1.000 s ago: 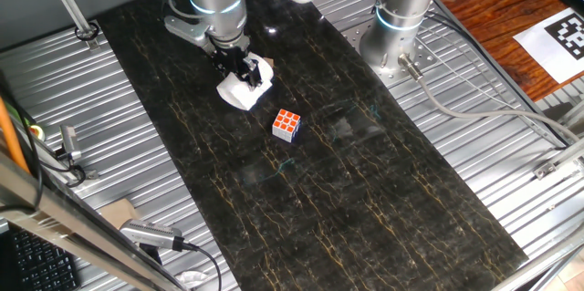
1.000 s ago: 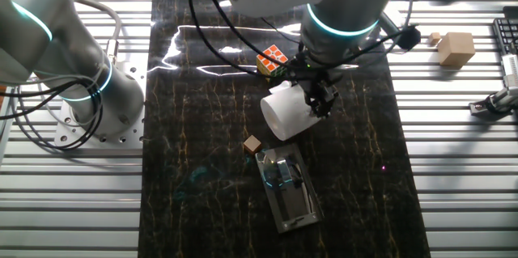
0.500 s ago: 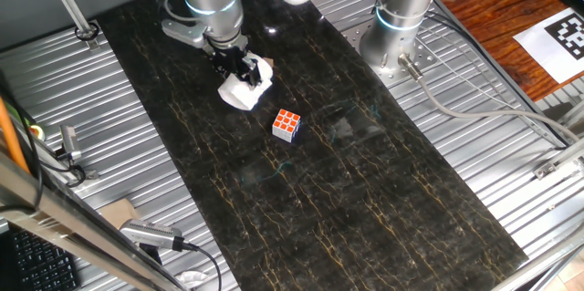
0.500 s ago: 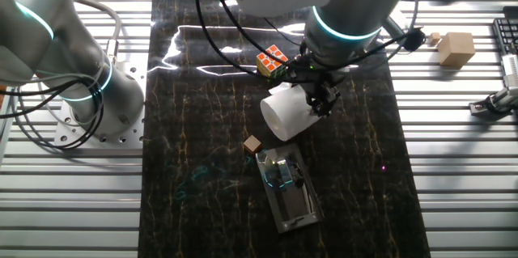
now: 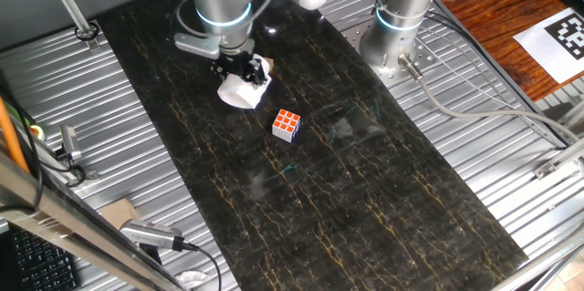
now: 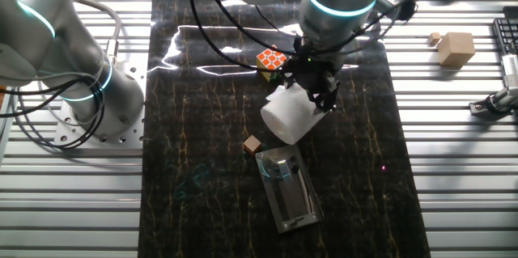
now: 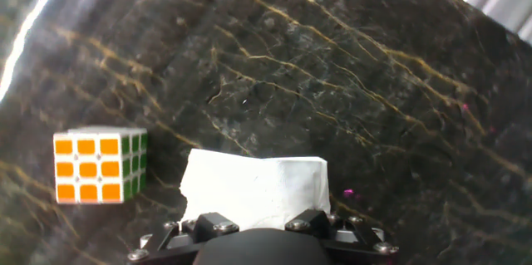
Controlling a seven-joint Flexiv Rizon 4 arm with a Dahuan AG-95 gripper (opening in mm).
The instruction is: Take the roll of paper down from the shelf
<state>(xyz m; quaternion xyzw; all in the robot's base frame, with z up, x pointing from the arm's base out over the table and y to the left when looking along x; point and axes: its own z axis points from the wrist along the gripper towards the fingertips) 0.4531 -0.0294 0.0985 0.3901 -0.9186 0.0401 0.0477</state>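
The roll of paper (image 5: 237, 94) is a fat white cylinder, tilted, close over the dark marble mat. It also shows in the other fixed view (image 6: 286, 117) and fills the lower middle of the hand view (image 7: 253, 186). My gripper (image 5: 246, 74) comes down on it from above and is shut on its upper edge; in the other fixed view the gripper (image 6: 321, 96) pinches the roll's right side. A fingertip shows against the outside of the paper.
An orange-and-white colour cube (image 5: 286, 125) lies just beside the roll (image 6: 272, 60), left of it in the hand view (image 7: 98, 165). A small tan block (image 6: 252, 144) and a flat grey plate (image 6: 285, 189) lie below the roll. A second arm's base (image 5: 397, 31) stands at the mat's edge.
The wrist has turned and shifted slightly with the roll still held in it. The cube and the small block have not moved.
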